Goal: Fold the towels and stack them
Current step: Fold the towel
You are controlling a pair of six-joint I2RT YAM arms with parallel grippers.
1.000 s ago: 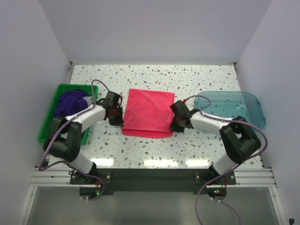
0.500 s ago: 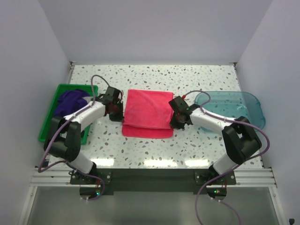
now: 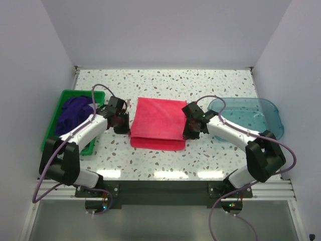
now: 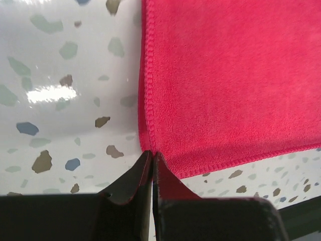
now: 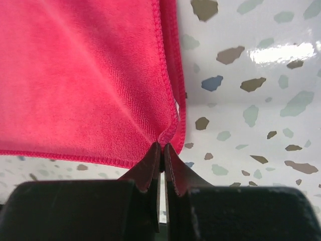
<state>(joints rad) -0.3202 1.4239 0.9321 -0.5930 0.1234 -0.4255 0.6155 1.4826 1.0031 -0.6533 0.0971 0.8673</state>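
The hot pink towel lies folded on the table's middle, its lower layer sticking out at the near edge. My left gripper is shut on its left hem, which shows in the left wrist view where the hem runs into the closed tips. My right gripper is shut on the right hem; in the right wrist view the cloth puckers at the tips. Dark purple towels lie heaped in the green bin. A pale grey-white towel is partly in view there.
The green plastic bin stands at the left edge. The translucent teal tray stands at the right, close behind my right arm. White walls close in the left, right and far sides of the speckled table.
Both grippers have risen a little, still shut. The left arm's elbow has swung out to the left.
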